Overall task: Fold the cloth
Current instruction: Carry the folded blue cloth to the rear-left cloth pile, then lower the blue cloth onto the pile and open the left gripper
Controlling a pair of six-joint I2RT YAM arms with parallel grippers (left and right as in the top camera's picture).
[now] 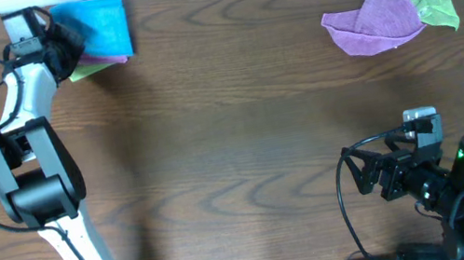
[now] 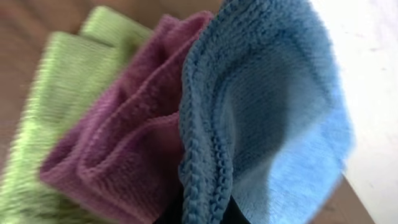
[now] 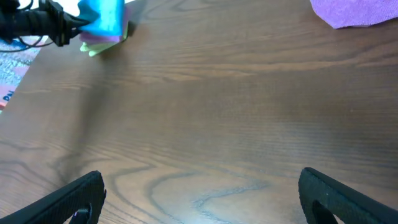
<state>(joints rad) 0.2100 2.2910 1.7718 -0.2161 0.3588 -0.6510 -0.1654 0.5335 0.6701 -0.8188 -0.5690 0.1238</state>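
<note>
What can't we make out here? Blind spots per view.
- Left gripper: jaws hidden, overhead by its own wrist, left wrist view by the cloth filling a blurred frame; grip unknown.
- Stacked purple cloth and green cloth under it: overhead shows only slivers; their folds unclear.
- Crumpled purple cloth: right wrist view cuts it off at the top edge.

L gripper [image 1: 64, 46] far fwd, state unclear; R gripper [image 3: 202, 183] fingers wide
</note>
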